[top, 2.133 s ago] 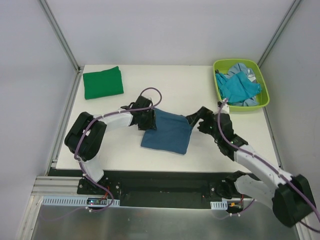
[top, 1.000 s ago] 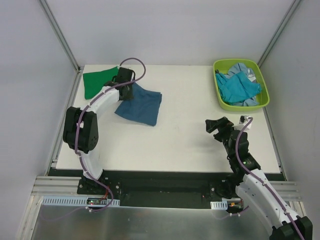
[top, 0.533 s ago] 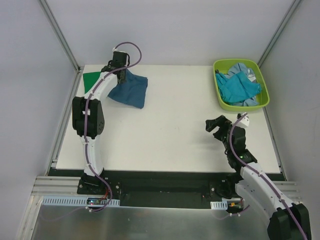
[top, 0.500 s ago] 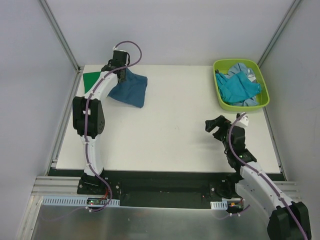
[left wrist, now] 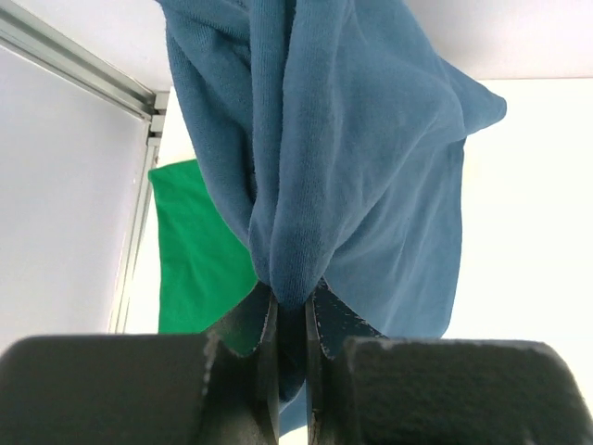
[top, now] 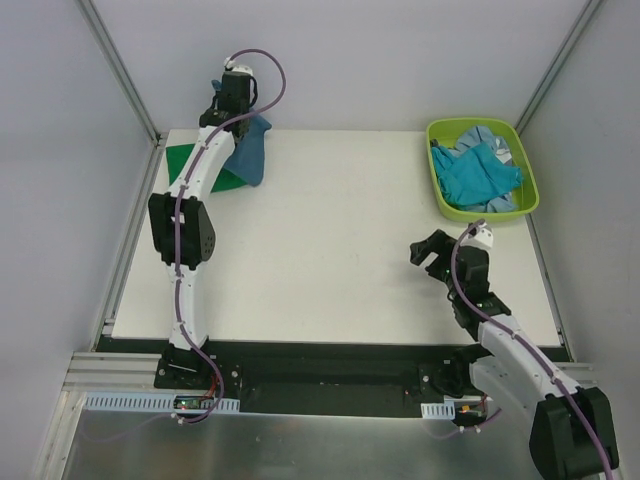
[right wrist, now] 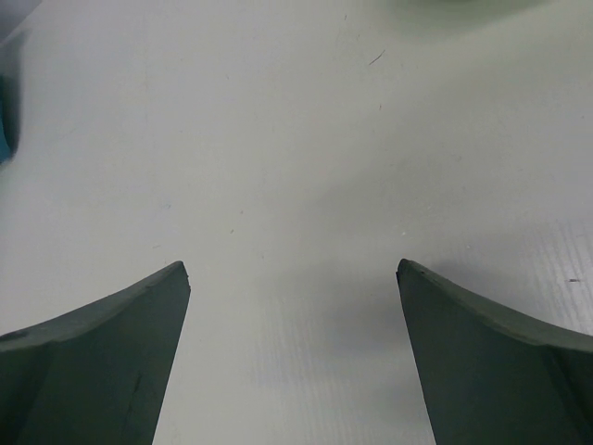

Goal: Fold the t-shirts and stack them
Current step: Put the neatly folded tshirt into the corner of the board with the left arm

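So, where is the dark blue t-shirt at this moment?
In the top view, the dark blue t-shirt hangs pinched in the left gripper at the far left corner of the table, above the folded green t-shirt lying there.

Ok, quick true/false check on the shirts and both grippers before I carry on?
1. The left gripper is shut on the teal-blue t-shirt. True.
2. The right gripper holds a shirt. False: it is open and empty over the bare table.
3. The teal-blue t-shirt lies flat on the green t-shirt. False: it hangs bunched from the left gripper.
4. The lime-green bin holds turquoise and pale-blue t-shirts. True.
5. The green t-shirt is in the bin. False: it lies on the table's far left corner.
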Robot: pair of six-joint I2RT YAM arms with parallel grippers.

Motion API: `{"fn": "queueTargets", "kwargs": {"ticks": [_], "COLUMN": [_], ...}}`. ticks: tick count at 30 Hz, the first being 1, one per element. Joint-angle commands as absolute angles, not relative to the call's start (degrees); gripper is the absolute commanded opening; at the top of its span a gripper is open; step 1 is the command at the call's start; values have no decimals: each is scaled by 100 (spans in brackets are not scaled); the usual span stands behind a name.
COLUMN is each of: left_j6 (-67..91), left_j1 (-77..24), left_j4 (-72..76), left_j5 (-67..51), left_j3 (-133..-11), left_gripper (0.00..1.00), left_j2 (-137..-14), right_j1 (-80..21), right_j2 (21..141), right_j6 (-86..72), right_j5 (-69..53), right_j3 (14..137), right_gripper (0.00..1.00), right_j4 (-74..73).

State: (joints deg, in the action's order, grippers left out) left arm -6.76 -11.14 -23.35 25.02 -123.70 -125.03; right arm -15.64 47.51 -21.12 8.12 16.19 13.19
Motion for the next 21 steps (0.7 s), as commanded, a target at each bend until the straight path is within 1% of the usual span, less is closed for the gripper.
{"fn": "queueTargets", "kwargs": {"ticks": [1, 7, 10, 21], "left_j6": [-1063, -1055, -950, -545], "left_j1": [-1063, -1055, -1055, -1063], "left_j4": [-2268, -2259, -2268, -2505], "left_j5": [2821, 3023, 3085, 2857], "left_j3": [-12990, -13069, -13043, -12797], "left_gripper": [0, 0, 0, 0], "left_j2": [-12647, -12525, -12446, -11945], "right_j1": [-1503, -1477, -1477, -1459], "right_j2": [4299, 3605, 3419, 3691], "right_j6": [-1758, -1459, -1459, -1301], "right_j5": [1063, 1555, 1661, 1652], "right_j3": [1872, 1881, 1828, 1986], "right_gripper": [96, 96, 96, 96], "right_j4": [1161, 502, 448, 220]}}
